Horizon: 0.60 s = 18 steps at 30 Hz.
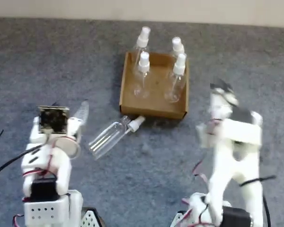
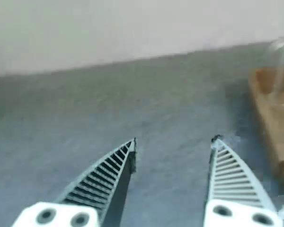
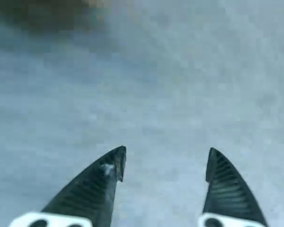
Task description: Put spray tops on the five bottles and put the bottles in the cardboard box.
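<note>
A brown cardboard box [image 1: 154, 112] sits at the middle back of the grey carpet. Several clear bottles with white spray tops stand upright in it, among them one [image 1: 142, 75] at the front left and one [image 1: 175, 82] at the front right. Another clear bottle [image 1: 109, 136] lies on its side on the carpet just in front of the box's left corner, its white spray top [image 1: 136, 122] pointing at the box. My left gripper [image 2: 173, 142] is open and empty, left of the lying bottle. My right gripper [image 3: 165, 152] is open over bare carpet, right of the box.
The left arm [image 1: 52, 142] stands at the front left and the right arm [image 1: 234, 137] at the front right. In the left wrist view the box wall [image 2: 272, 127] shows off to one side. A pale wall borders the carpet at the back.
</note>
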Motion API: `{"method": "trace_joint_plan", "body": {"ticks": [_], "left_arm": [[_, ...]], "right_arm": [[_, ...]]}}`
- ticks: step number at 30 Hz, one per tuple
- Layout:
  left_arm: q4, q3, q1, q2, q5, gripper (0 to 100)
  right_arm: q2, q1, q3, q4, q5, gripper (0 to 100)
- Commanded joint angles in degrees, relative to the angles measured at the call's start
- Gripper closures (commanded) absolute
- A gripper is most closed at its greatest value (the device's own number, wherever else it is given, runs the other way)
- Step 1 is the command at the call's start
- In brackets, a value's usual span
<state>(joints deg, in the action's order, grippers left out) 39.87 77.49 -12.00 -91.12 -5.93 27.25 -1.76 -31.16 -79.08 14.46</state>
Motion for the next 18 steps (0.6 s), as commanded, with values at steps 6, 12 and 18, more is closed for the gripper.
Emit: {"method": "trace_joint_plan", "body": {"ticks": [6,12,18], "left_arm": [[6.59,-5.23,-23.25,-0.22,-15.38,77],[6.68,-3.47,-28.0,-0.22,-19.43,77],[6.68,-2.15,-28.62,-0.4,-19.69,77]], "right_arm": [[-6.99,-37.93,9.71,9.27,-25.67,78.9],[-16.84,-41.54,14.99,20.53,-45.1,78.9],[-24.84,-42.95,22.64,26.59,-53.54,78.9]]}}
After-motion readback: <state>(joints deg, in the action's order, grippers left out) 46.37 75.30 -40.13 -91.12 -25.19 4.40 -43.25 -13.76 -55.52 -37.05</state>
